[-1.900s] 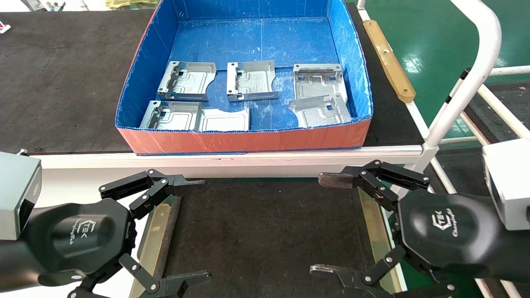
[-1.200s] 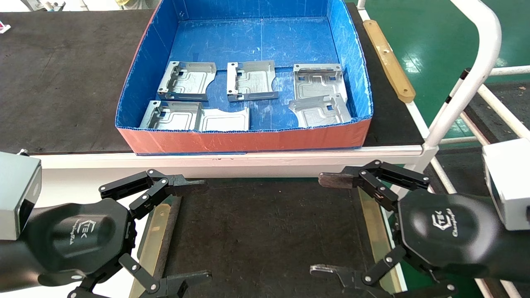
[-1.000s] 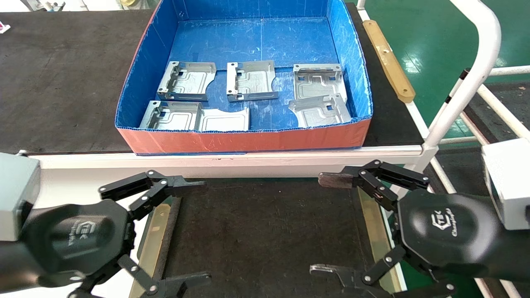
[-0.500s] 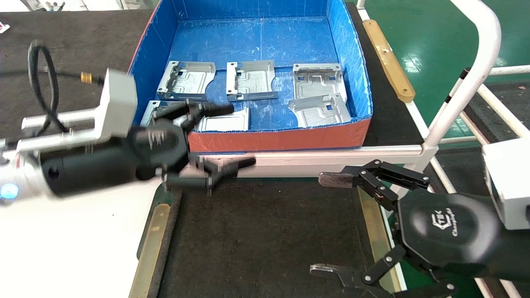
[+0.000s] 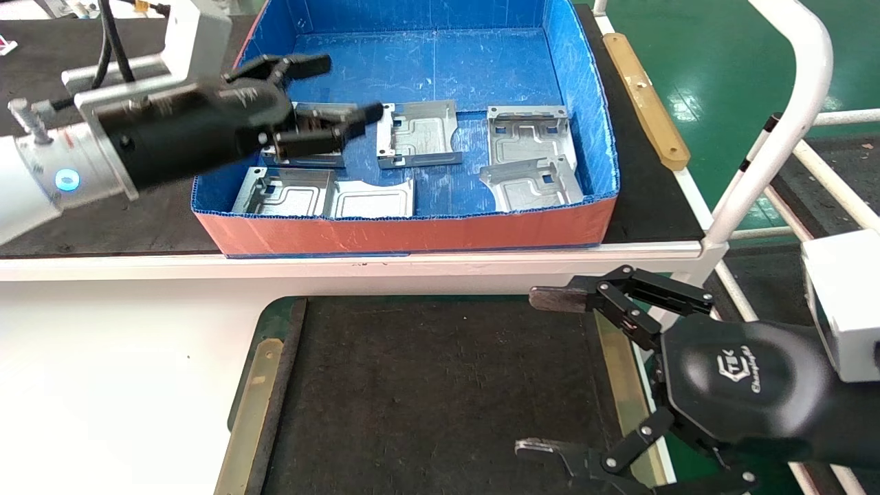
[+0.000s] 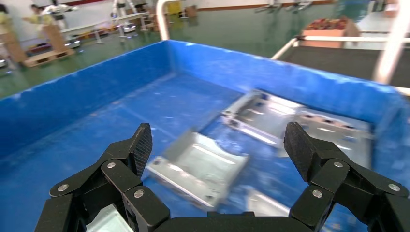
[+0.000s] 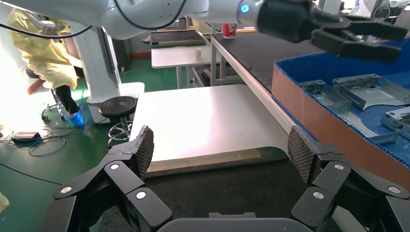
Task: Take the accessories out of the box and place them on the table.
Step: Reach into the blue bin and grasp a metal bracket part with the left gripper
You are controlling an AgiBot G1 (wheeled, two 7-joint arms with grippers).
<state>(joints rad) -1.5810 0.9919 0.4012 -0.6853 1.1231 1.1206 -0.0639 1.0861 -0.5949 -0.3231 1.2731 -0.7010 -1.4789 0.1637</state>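
Left pincer [image 5: 323, 93] is over the big shallow corrugated-plastic box [image 5: 405, 234], blue inside and orange-red outside, spread wide and gripping nothing. The box sits on the raised black-matted shelf [image 5: 103, 137], beyond the white-topped desk with its dark-grey mat [image 5: 426, 392].

Here's what matters: the silver stamped sheet-metal plate in the far-left spot [image 5: 313, 141] lies directly beneath that left pincer, partly hidden by the fingers [image 5: 302, 67] in the head view. The next plate along, far row middle [image 5: 418, 133], sits just off the fingertips toward the robot's right. In the left wrist view a plate [image 6: 198, 166] shows low between the two pads [image 6: 142, 145], so the target is below and slightly ahead. How far above it the pads ride, I cannot tell.

The arm reaches in from the left over the box's left wall, forearm close to level, fingers pointing across toward the right.

Six plates are in the box in all: two more in the near-left corner [image 5: 285, 192] and [image 5: 375, 199], and two overlapping on the right [image 5: 529, 137] and [image 5: 533, 182]. None is on the mat yet.

Right pincer [image 5: 550, 375] is parked high over the mat's right edge, wide apart, empty, well away from the box. Left arm is clearly nearer.

By my reading, the next move is a descent onto that far-left plate.
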